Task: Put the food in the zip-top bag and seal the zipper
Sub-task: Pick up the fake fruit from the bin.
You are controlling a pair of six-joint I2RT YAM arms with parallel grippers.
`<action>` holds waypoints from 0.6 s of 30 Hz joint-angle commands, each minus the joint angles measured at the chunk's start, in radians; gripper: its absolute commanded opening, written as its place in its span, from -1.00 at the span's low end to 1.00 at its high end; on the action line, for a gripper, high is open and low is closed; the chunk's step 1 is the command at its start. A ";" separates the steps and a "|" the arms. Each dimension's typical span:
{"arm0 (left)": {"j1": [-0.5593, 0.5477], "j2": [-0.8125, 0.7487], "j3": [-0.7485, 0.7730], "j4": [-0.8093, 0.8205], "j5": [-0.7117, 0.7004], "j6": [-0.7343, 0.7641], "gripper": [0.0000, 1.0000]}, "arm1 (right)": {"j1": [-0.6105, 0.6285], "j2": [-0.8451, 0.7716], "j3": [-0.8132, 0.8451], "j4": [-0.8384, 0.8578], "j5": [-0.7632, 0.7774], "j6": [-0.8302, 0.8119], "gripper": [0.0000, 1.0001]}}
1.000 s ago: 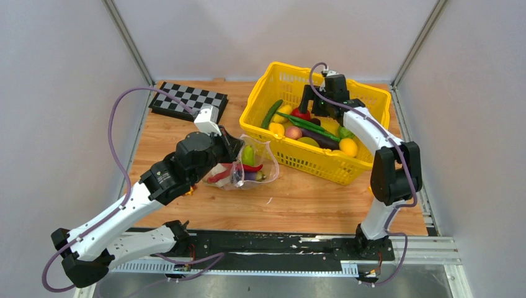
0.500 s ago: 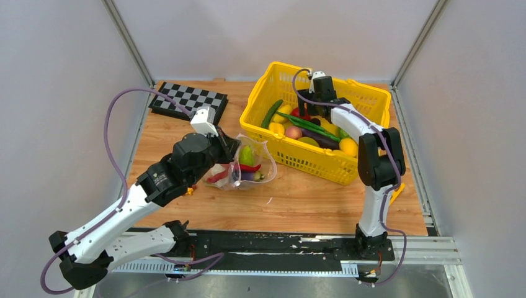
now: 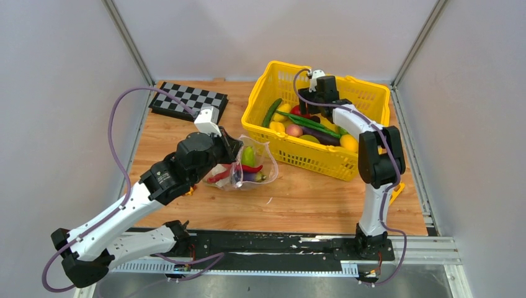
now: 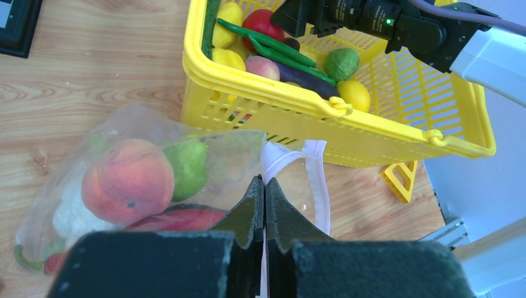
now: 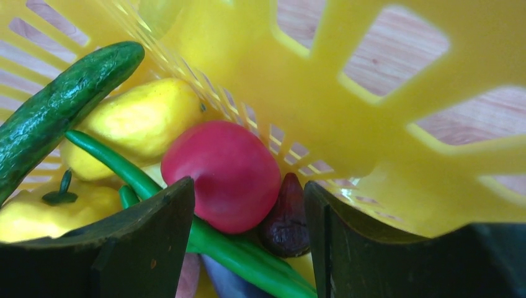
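Observation:
The clear zip-top bag (image 3: 255,166) lies on the table left of the basket, holding a peach (image 4: 127,180), a green piece (image 4: 186,164) and a red chili (image 3: 251,168). My left gripper (image 3: 232,153) is shut on the bag's rim (image 4: 265,183); the pale zipper strip (image 4: 320,186) loops open beside the fingers, and its slider is hidden. My right gripper (image 3: 308,105) is open inside the yellow basket (image 3: 298,158), its jaws (image 5: 248,186) over a red round piece (image 5: 223,174), not touching. More food fills the basket: a cucumber (image 5: 62,105) and a long green bean (image 5: 118,164).
A black-and-white checkerboard (image 3: 189,100) lies at the back left. A small yellow triangular piece (image 3: 397,189) lies on the table right of the basket. A dark brown piece (image 5: 285,217) sits beside the red one. The basket wall (image 5: 298,74) is close behind the right fingers.
My right gripper has swung left inside the basket and come down over the red round piece. My left gripper keeps its hold on the bag, almost still.

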 commanded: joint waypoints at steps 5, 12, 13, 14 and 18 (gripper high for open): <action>0.004 0.001 0.029 0.016 0.005 0.009 -1.00 | 0.002 -0.030 -0.156 0.070 -0.071 0.000 0.30; 0.004 -0.006 0.024 0.015 -0.001 0.006 -1.00 | -0.002 -0.065 -0.208 0.133 -0.071 0.007 0.37; 0.004 -0.005 0.024 0.016 0.000 0.006 -1.00 | -0.003 -0.046 -0.182 0.116 -0.079 0.002 0.38; 0.004 -0.003 0.024 0.019 0.003 0.005 -1.00 | -0.003 -0.024 -0.157 0.102 -0.081 -0.002 0.40; 0.004 0.002 0.024 0.022 0.012 0.006 -1.00 | -0.002 0.029 -0.102 0.109 -0.077 0.007 0.49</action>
